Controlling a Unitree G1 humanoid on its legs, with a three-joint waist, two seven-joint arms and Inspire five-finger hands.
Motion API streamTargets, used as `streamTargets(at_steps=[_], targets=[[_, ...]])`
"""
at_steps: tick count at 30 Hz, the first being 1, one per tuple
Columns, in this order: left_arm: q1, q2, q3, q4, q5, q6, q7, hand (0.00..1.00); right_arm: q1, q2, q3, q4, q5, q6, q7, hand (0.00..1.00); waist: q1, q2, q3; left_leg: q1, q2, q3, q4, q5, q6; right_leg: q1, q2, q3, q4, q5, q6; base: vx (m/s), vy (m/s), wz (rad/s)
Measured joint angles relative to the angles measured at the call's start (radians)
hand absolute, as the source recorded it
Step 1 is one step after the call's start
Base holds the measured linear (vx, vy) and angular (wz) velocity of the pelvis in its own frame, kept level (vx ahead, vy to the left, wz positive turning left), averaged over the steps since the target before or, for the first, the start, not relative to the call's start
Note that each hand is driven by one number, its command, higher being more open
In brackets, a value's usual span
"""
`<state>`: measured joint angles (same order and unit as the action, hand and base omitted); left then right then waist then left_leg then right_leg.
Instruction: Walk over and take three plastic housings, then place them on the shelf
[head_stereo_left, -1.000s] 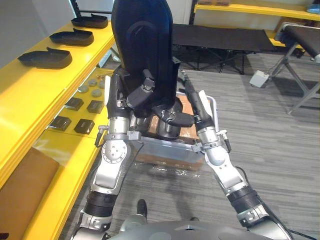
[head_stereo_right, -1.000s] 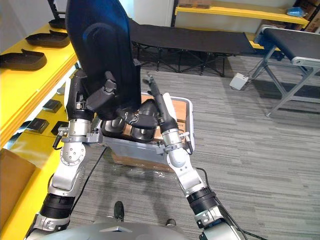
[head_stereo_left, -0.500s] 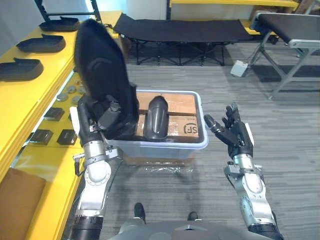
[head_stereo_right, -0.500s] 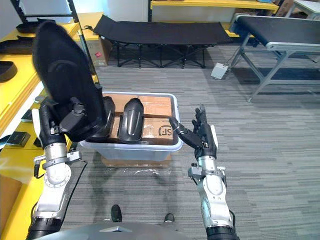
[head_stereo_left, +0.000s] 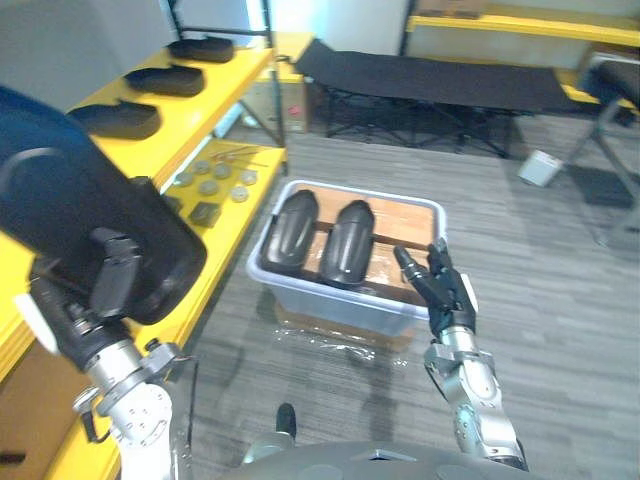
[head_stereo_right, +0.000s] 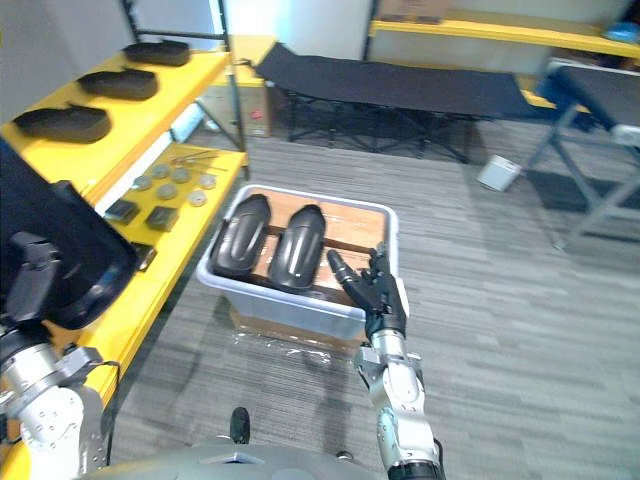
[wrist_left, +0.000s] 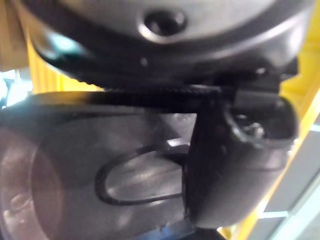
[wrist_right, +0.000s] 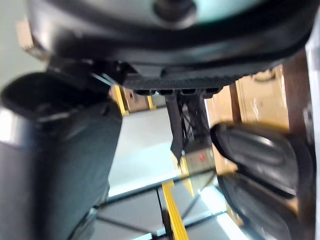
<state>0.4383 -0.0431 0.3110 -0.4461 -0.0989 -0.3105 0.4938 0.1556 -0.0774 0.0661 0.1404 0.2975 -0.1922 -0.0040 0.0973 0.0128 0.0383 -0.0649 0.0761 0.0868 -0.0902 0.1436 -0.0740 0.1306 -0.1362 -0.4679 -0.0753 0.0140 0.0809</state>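
Left eye view: right hand (head_stereo_left: 441, 291) released, fingers wide; left hand (head_stereo_left: 103, 292) alone clamps housing (head_stereo_left: 62, 205), shelf (head_stereo_left: 222, 88) just past its fingers; placing seems next.

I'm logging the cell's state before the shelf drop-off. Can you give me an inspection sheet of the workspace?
Surface: grey carpet floor; yellow shelf on the robot's left.
Job's things: held housing raised beside the shelf; two bin housings side by side in the plastic bin; three shelf housings in a row on the top level.
Clutter: round discs and small black blocks on the lower level.
Hands: left hand curled round the held housing; right hand open, empty, by the bin's near right corner.
Cables: thin black cable by the left forearm.
Surroundings: black folding cot; white box on the floor.
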Motion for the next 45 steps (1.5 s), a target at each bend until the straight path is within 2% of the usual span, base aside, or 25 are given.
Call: streamTargets(at_steps=[5,6,8,9,10,15,17,19,21,24,27,31,32,33,35,37,38,39,40,41,42,43,45], targets=[[0.085,-0.044,0.072,-0.002,-0.124,-0.019,-0.027,0.00,-0.080,-0.004,0.046,0.048,-0.017,0.010,0.024,1.00,0.071,-0.017,-0.009,-0.036,-0.034,-0.122,0.000,0.023,0.011,0.044,0.000,-0.143,0.027,-0.036,0.017,0.03,-0.036,0.91],[0.101,-0.060,0.085,-0.002,-0.146,-0.019,-0.051,0.00,-0.099,-0.007,0.043,0.055,-0.019,0.010,0.022,1.00,0.078,-0.019,-0.006,-0.058,-0.037,-0.117,0.000,0.024,0.024,0.054,0.000,-0.190,0.032,-0.043,0.021,-0.02,0.004,1.27],[0.105,-0.066,0.089,-0.002,-0.176,-0.019,-0.105,0.00,-0.106,-0.015,0.034,0.055,-0.019,0.010,0.011,1.00,0.073,-0.022,0.000,-0.075,-0.028,-0.050,0.001,0.028,0.031,0.076,-0.003,-0.264,0.046,-0.057,0.032,-0.02,0.035,1.40],[0.107,-0.067,0.086,-0.002,-0.183,-0.019,-0.154,0.00,-0.108,-0.040,0.032,0.065,-0.020,0.010,0.001,1.00,0.077,-0.019,0.005,-0.080,-0.028,-0.013,0.001,0.059,0.055,0.097,-0.013,-0.315,0.075,-0.077,0.043,-0.01,0.067,1.29],[0.108,-0.067,0.087,-0.002,-0.190,-0.022,-0.177,0.00,-0.114,-0.050,0.032,0.075,-0.029,0.010,-0.007,1.00,0.088,-0.021,0.006,-0.081,-0.034,-0.022,0.001,0.062,0.056,0.098,-0.021,-0.332,0.095,-0.092,0.052,-0.03,0.079,1.04],[0.106,-0.067,0.085,-0.002,-0.224,-0.047,-0.226,0.00,-0.166,-0.040,0.039,0.091,-0.086,0.007,-0.025,1.00,0.099,-0.009,0.030,-0.075,-0.066,-0.040,0.001,0.063,0.062,0.105,-0.052,-0.332,0.129,-0.117,0.054,-0.06,0.084,0.23],[0.097,-0.063,0.077,-0.002,-0.242,-0.059,-0.276,0.00,-0.160,-0.034,0.039,0.081,-0.086,0.004,-0.032,1.00,0.084,0.000,0.047,-0.075,-0.076,-0.056,0.001,0.064,0.064,0.093,-0.051,-0.266,0.169,-0.153,0.048,-0.11,0.073,0.36],[0.057,-0.043,0.040,-0.002,-0.249,-0.060,-0.342,0.00,-0.101,-0.034,0.026,0.043,-0.087,-0.006,-0.048,1.00,0.050,0.001,0.060,-0.093,-0.101,-0.106,0.000,0.073,0.077,0.054,-0.036,-0.169,0.239,-0.223,0.039,-0.12,0.021,0.93],[0.034,-0.023,0.019,-0.002,-0.249,-0.060,-0.400,0.00,-0.074,-0.033,0.013,0.039,-0.087,-0.015,-0.048,1.00,0.033,0.001,0.070,-0.103,-0.113,-0.125,0.001,0.075,0.079,0.035,-0.027,-0.134,0.271,-0.254,0.031,-0.09,-0.017,0.76],[0.023,0.028,-0.002,-0.002,-0.254,-0.065,-0.513,0.00,-0.058,-0.038,-0.017,0.035,-0.087,-0.015,-0.015,1.00,0.038,0.021,0.084,-0.105,-0.117,-0.120,0.002,0.077,0.078,0.028,-0.028,-0.123,0.299,-0.269,0.021,-0.05,-0.020,0.26],[0.023,0.057,-0.004,-0.002,-0.254,-0.068,-0.541,0.00,-0.070,-0.062,-0.018,-0.011,-0.087,-0.015,0.042,1.00,0.037,0.041,0.095,-0.108,-0.114,-0.111,0.004,0.092,0.078,0.001,-0.040,-0.094,0.354,-0.290,0.018,-0.01,-0.031,-0.15],[0.026,0.056,-0.036,-0.001,-0.252,-0.075,-0.553,0.00,-0.096,-0.086,-0.021,-0.054,-0.085,-0.021,0.065,1.00,0.038,0.046,0.099,-0.108,-0.113,-0.094,0.004,0.093,0.078,-0.019,-0.046,-0.078,0.386,-0.317,0.012,-0.02,-0.056,-0.09],[0.025,0.056,-0.045,-0.001,-0.248,-0.076,-0.558,0.00,-0.109,-0.087,-0.024,-0.068,-0.076,-0.026,0.065,1.00,0.038,0.046,0.105,-0.108,-0.115,-0.082,0.007,0.077,0.074,-0.023,-0.055,-0.079,0.397,-0.326,0.012,0.01,-0.035,-0.03],[0.020,0.058,-0.047,0.003,-0.246,-0.079,-0.565,0.00,-0.129,-0.081,-0.026,-0.071,-0.043,-0.038,0.065,1.00,0.037,0.029,0.127,-0.123,-0.117,-0.049,0.064,0.039,0.089,-0.023,-0.082,-0.078,0.407,-0.333,0.007,0.01,-0.019,-0.05],[0.018,0.061,-0.043,0.004,-0.246,-0.084,-0.571,0.00,-0.142,-0.073,-0.026,-0.082,-0.036,-0.044,0.064,1.00,0.040,0.033,0.148,-0.156,-0.119,-0.034,0.182,0.005,0.102,-0.002,-0.090,-0.080,0.442,-0.364,0.017,0.07,-0.032,0.06],[0.005,0.063,-0.025,0.006,-0.247,-0.084,-0.594,0.00,-0.141,-0.044,-0.027,-0.082,-0.037,-0.056,0.047,1.00,0.045,0.001,0.160,-0.178,-0.146,-0.038,0.306,-0.082,0.102,0.041,-0.125,-0.114,0.452,-0.390,0.037,0.11,-0.016,0.33],[-0.001,0.064,-0.016,0.006,-0.247,-0.084,-0.604,0.00,-0.140,-0.039,-0.027,-0.082,-0.037,-0.061,0.038,1.00,0.048,-0.006,0.163,-0.187,-0.151,-0.038,0.338,-0.105,0.102,0.056,-0.128,-0.126,0.446,-0.389,0.048,0.14,0.031,0.37],[-0.011,0.065,0.003,0.005,-0.247,-0.084,-0.618,0.00,-0.140,-0.034,-0.029,-0.083,-0.038,-0.063,0.024,1.00,0.049,-0.013,0.167,-0.203,-0.152,-0.046,0.397,-0.155,0.102,0.076,-0.124,-0.129,0.477,-0.383,0.062,0.21,0.037,0.48],[-0.018,0.067,0.018,0.006,-0.248,-0.083,-0.628,0.00,-0.138,-0.033,-0.027,-0.083,-0.042,-0.064,0.008,1.00,0.049,-0.009,0.168,-0.213,-0.155,-0.071,0.439,-0.181,0.108,0.031,-0.148,-0.083,0.613,-0.358,0.062,0.22,0.051,0.51],[-0.020,0.071,0.026,0.006,-0.248,-0.083,-0.633,0.00,-0.137,-0.031,-0.026,-0.082,-0.048,-0.064,0.000,1.00,0.049,-0.010,0.168,-0.208,-0.156,-0.080,0.442,-0.186,0.112,-0.005,-0.159,-0.049,0.680,-0.332,0.058,0.20,0.068,0.45],[-0.019,0.084,0.036,0.006,-0.248,-0.083,-0.639,0.00,-0.137,-0.028,-0.025,-0.079,-0.055,-0.064,-0.008,1.00,0.052,-0.011,0.168,-0.195,-0.155,-0.092,0.433,-0.199,0.109,-0.053,-0.167,0.000,0.775,-0.271,0.048,0.24,0.058,0.24],[-0.018,0.105,0.054,0.007,-0.248,-0.083,-0.638,0.00,-0.141,-0.024,-0.025,-0.072,-0.058,-0.065,-0.013,1.00,0.059,-0.013,0.170,-0.148,-0.152,-0.113,0.386,-0.201,0.116,-0.118,-0.197,0.036,0.914,-0.187,0.021,0.24,0.035,0.17],[-0.018,0.114,0.079,0.007,-0.255,-0.083,-0.614,0.00,-0.154,-0.027,-0.026,-0.069,-0.072,-0.070,-0.007,1.00,0.059,-0.006,0.170,-0.082,-0.142,-0.123,0.331,-0.204,0.120,-0.184,-0.214,0.061,0.923,-0.269,-0.015,0.24,0.009,0.02]])
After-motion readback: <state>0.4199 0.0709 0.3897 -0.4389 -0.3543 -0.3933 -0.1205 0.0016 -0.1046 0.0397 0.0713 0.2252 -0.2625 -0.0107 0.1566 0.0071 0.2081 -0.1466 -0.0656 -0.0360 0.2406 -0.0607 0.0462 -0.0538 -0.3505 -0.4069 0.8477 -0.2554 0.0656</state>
